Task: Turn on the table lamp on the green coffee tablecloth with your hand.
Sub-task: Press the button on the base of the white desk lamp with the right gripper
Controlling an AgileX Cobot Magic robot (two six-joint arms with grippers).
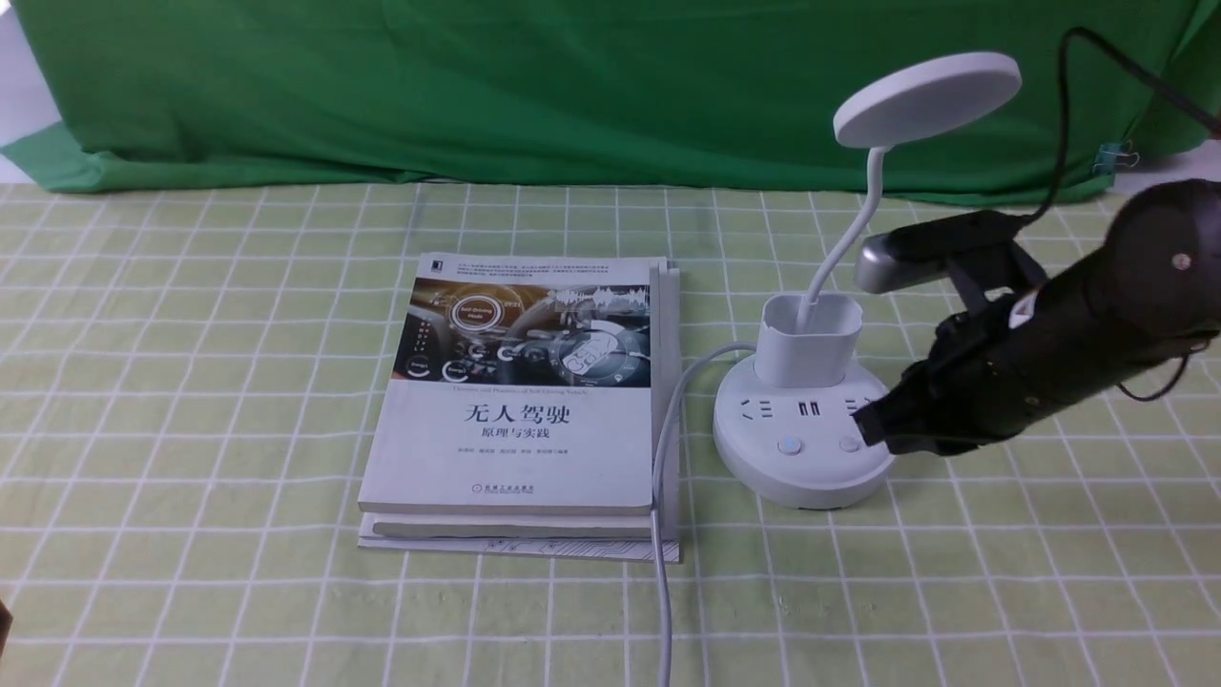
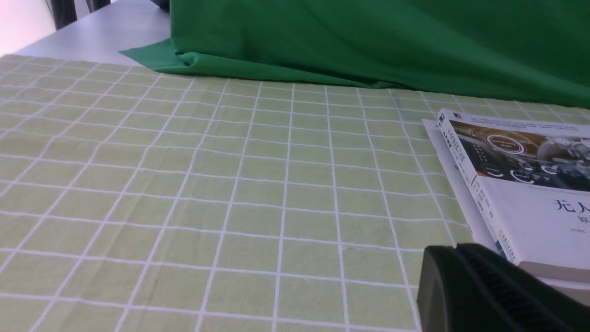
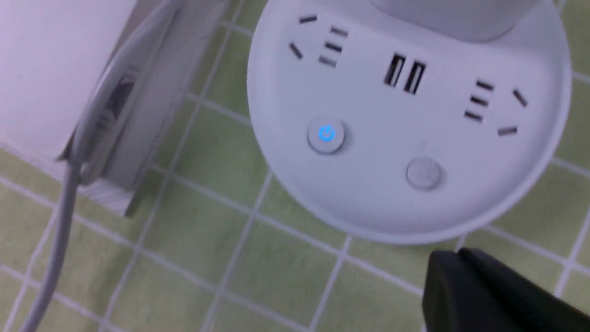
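The white table lamp (image 1: 806, 420) stands on the yellow-green checked tablecloth (image 1: 191, 382) at the right. Its disc head (image 1: 927, 97) is dark. Its round base (image 3: 410, 120) has sockets, a blue-lit power button (image 3: 326, 134) and a plain grey button (image 3: 423, 173). My right gripper (image 1: 870, 426) is shut and empty, its tip just above the base's right edge beside the plain button (image 1: 848, 444). In the right wrist view the gripper tip (image 3: 454, 258) sits just off the base rim. My left gripper (image 2: 454, 251) is shut and empty, out to the left, well away from the books.
Two stacked books (image 1: 525, 401) lie left of the lamp, also seen in the left wrist view (image 2: 521, 184). The lamp's grey cord (image 1: 663, 496) runs along the books to the table's front edge. A dark green backdrop (image 1: 572, 86) hangs along the back.
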